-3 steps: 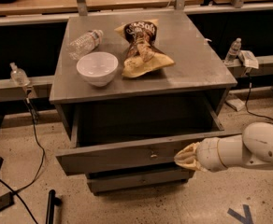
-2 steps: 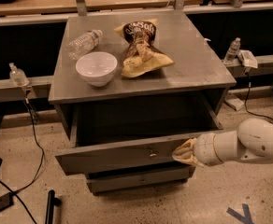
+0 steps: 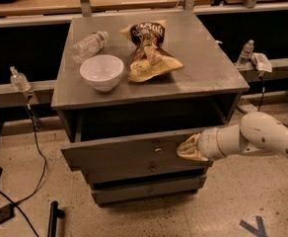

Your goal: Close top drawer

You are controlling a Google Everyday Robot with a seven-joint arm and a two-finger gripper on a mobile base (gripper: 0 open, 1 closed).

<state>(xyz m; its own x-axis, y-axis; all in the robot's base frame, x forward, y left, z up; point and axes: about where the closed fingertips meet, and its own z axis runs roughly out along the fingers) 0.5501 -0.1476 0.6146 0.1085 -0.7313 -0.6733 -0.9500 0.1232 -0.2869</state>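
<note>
The top drawer (image 3: 119, 154) is a wide grey plank-fronted drawer with a small brass knob (image 3: 157, 149), pulled partly out of the grey cabinet (image 3: 149, 93). Its dark inside shows above the front. Two similar drawers sit below it. My gripper (image 3: 186, 150), at the end of the white arm (image 3: 255, 137) coming in from the right, rests against the right part of the top drawer's front, just right of the knob.
On the cabinet top stand a white bowl (image 3: 101, 72), a lying clear plastic bottle (image 3: 88, 44) and a crumpled chip bag (image 3: 149, 51). Wooden benches run behind. Small bottles (image 3: 244, 53) sit on side rails. A cable (image 3: 35, 147) trails on the speckled floor at left.
My gripper has moved toward the cabinet and slightly left against the drawer front, and the top drawer has slid inward a little.
</note>
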